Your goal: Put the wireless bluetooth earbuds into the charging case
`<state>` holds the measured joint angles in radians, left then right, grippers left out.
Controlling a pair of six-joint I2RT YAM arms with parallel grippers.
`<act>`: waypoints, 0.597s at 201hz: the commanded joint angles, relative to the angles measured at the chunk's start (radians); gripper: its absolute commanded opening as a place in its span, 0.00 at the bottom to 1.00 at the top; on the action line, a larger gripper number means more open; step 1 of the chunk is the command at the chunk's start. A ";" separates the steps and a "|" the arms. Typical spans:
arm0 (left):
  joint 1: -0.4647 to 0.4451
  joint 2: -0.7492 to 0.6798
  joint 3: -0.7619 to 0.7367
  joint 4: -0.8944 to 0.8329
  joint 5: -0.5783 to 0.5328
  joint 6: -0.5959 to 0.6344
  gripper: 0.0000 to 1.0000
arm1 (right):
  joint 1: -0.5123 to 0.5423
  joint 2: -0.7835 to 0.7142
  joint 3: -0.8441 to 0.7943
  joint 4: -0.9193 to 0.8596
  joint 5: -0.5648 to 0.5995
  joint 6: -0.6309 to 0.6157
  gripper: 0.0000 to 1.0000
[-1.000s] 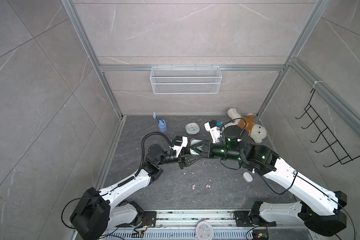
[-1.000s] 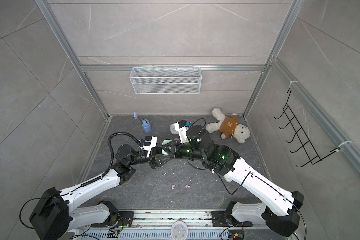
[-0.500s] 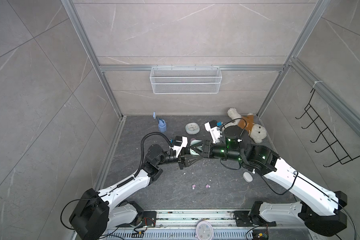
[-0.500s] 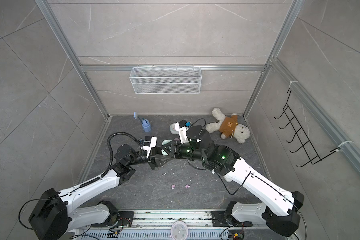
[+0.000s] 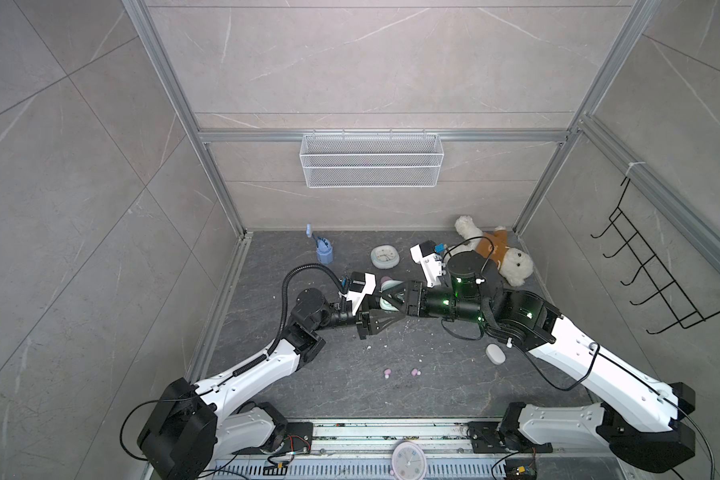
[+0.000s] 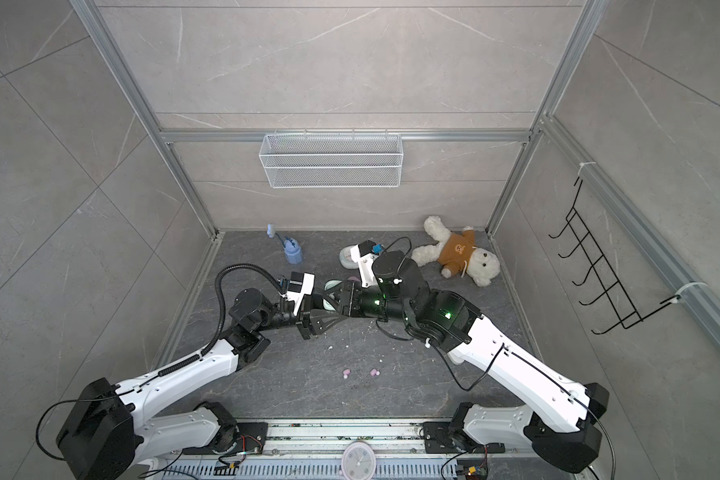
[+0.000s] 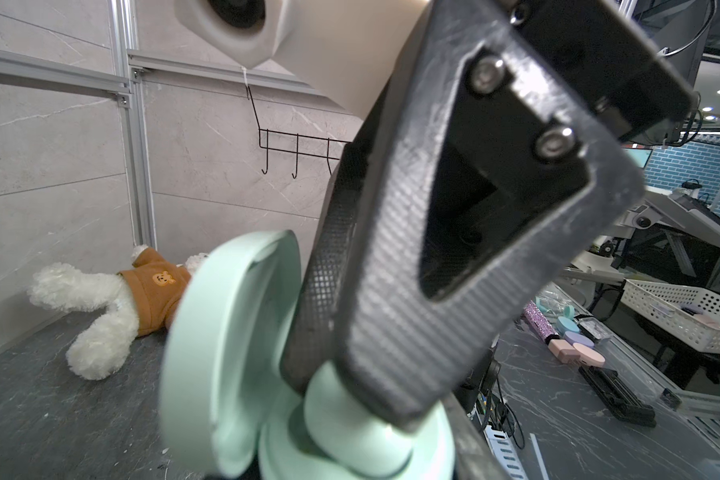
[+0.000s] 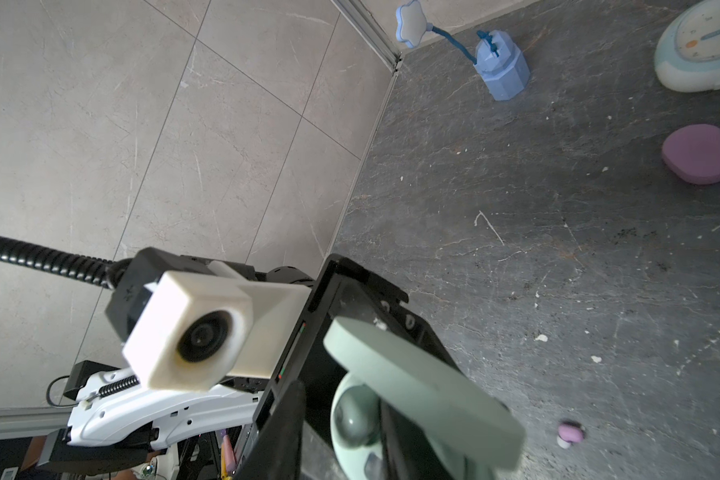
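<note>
Pink earbuds (image 5: 387,372) lay loose on the floor (image 5: 454,390) at 6 o'clock from the open mint charging case (image 5: 388,286) — held at mid-floor in both top views, with a mint earbud (image 7: 341,419) seated in its base. The left gripper (image 5: 395,318), reaching in from 9 o'clock, was clamped on the case, while the right gripper (image 5: 385,297), coming from 3 o'clock, had its jaws parted a little around the seated bud. A teddy bear (image 5: 491,253) lay at 2 o'clock of the case.
</note>
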<state>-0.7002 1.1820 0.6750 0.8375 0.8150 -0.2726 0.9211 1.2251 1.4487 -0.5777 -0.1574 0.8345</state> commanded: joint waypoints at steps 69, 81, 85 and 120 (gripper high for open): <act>0.004 -0.043 0.007 0.069 0.001 -0.011 0.16 | -0.002 -0.004 0.185 -0.232 0.050 -0.041 0.47; 0.004 -0.044 0.000 0.069 0.001 -0.020 0.16 | -0.002 0.010 0.227 -0.253 0.034 -0.044 0.47; 0.004 -0.042 -0.001 0.068 0.002 -0.022 0.16 | -0.002 0.014 0.241 -0.260 0.033 -0.045 0.47; 0.001 -0.057 -0.015 0.050 0.002 -0.021 0.16 | -0.003 0.070 0.374 -0.362 0.074 -0.084 0.49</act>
<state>-0.7002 1.1599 0.6659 0.8452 0.8146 -0.2840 0.9215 1.2522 1.7412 -0.8299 -0.1158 0.8005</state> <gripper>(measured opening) 0.412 0.485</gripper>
